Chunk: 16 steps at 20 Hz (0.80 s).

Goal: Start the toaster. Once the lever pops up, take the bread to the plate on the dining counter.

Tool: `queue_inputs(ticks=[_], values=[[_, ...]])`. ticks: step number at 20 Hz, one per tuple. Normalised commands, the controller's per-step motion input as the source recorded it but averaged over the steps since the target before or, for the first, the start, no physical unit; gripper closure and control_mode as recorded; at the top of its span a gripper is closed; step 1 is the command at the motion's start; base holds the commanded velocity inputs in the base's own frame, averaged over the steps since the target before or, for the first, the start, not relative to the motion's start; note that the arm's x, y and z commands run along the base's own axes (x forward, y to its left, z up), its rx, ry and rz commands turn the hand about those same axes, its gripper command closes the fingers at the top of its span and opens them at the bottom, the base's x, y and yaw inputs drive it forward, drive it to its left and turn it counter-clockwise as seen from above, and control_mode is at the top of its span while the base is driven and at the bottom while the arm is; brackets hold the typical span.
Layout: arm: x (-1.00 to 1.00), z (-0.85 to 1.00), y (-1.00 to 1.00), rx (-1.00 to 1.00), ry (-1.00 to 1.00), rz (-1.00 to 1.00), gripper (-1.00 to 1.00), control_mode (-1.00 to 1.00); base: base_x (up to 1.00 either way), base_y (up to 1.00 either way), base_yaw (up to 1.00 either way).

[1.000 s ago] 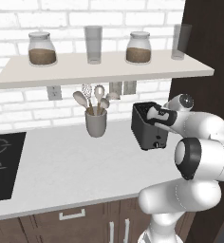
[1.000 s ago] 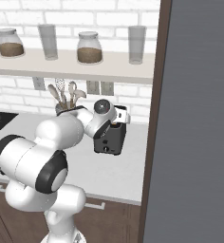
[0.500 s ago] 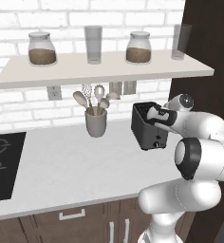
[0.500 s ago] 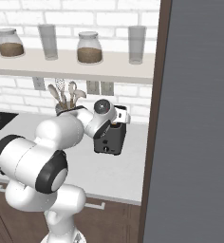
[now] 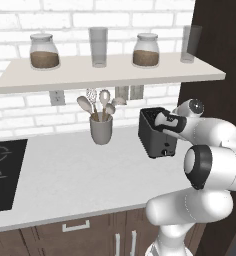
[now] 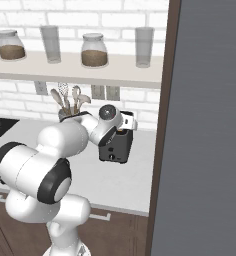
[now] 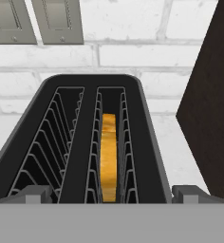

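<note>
a white robot arm reaches over a pale kitchen worktop (image 5: 80,175) with its gripper (image 7: 112,193) poised right above a small black toaster (image 5: 157,132). seen from the camera on the hand, the two dark fingertips (image 7: 34,193) sit wide apart at the near edge of the toaster, one on each side of its top, clamped on nothing. directly ahead of the gripper are two wire-lined slots. the bread (image 7: 109,156), a yellowish-tan slice, stands on edge in the slot on the right, sunk below the rim. the other slot is bare.

from the base cameras, the hand hangs over the toaster's top near the back wall, with a grey cup of utensils (image 5: 101,125) well off to the gripper's left. a shelf (image 5: 110,72) with jars and glasses runs above.

the step in hand looks like getting the toaster running, or waiting for it. the lever cannot be made out here. to do this well, the fingers should stay clear of the slot until the slice rises, then line up with one on each flat face of the bread and close gently, lifting straight up so it does not catch the wires.
</note>
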Motion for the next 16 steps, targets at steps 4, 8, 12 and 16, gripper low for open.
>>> queue_inputs(ticks=[4, 8, 12, 16], values=[[0.00, 0.00, 0.00, 0.00, 0.00, 0.00, -1.00, -1.00, 0.00, 0.00, 0.00], [0.00, 0.00, 0.00, 0.00, 0.00, 0.00, -1.00, -1.00, 0.00, 0.00, 0.00], [0.00, 0.00, 0.00, 0.00, 0.00, 0.00, -1.00, -1.00, 0.00, 0.00, 0.00], [0.00, 0.00, 0.00, 0.00, 0.00, 0.00, -1.00, -1.00, 0.00, 0.00, 0.00]])
